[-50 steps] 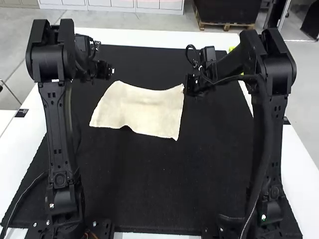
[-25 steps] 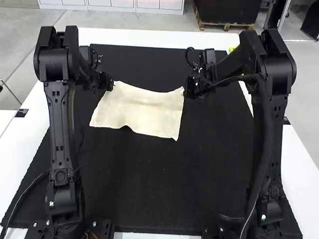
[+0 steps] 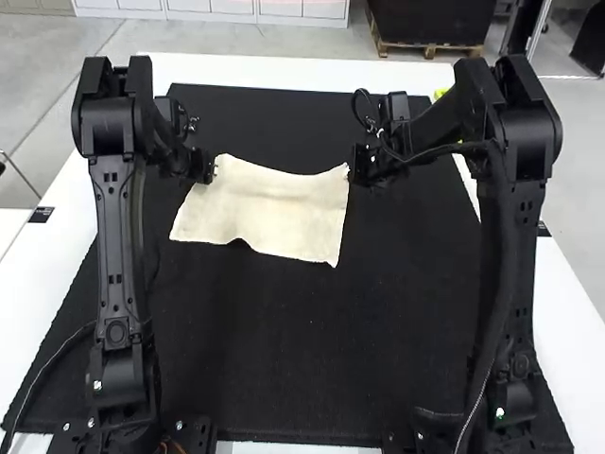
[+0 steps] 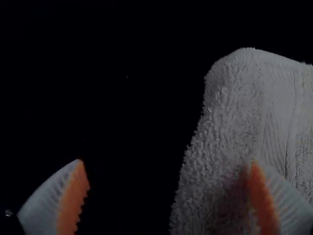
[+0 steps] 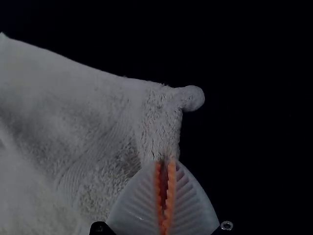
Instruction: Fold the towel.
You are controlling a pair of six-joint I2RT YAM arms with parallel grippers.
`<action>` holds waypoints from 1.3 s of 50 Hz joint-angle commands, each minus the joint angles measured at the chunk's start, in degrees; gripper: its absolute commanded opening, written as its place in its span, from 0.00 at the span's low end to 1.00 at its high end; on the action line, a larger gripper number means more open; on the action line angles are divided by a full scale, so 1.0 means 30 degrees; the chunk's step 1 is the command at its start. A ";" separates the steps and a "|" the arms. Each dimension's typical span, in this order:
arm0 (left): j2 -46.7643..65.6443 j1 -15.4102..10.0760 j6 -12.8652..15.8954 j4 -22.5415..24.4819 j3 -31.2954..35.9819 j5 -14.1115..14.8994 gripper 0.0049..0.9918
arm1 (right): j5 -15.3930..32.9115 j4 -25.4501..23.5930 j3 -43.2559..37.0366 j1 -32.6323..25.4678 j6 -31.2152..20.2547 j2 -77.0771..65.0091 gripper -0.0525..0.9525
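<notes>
Now lowered beside the far-left corner of the towel (image 3: 265,210), spread on the mat (image 3: 284,350), the left gripper (image 4: 167,161) gapes empty, presumably to match the right gripper (image 5: 164,162), closed on the far-right corner.

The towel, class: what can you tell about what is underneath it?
The towel lies spread on the black mat, visible beyond its edges. The area directly beneath is covered, so nothing else there can be confirmed.

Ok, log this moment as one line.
towel: spread on black mat, not folded | right gripper: shut on towel near far right corner | left gripper: open, near far left corner
</notes>
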 commanded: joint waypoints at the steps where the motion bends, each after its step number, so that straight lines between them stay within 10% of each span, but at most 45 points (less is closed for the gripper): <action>1: 0.0723 -0.0166 0.1076 -0.0233 0.0452 -0.0484 0.18 | -0.0289 0.0275 0.0113 -0.0167 0.0274 -0.0764 0.02; 3: 0.0928 -0.0166 0.1222 -0.0145 0.0452 -0.0982 0.01 | -0.0289 0.0304 0.0113 -0.0197 0.0274 -0.0764 0.02; 65: -0.2705 0.1123 0.0988 0.0148 -0.0954 0.1625 0.02 | -0.0845 0.0216 -0.0004 -0.0753 0.0567 -0.1350 0.02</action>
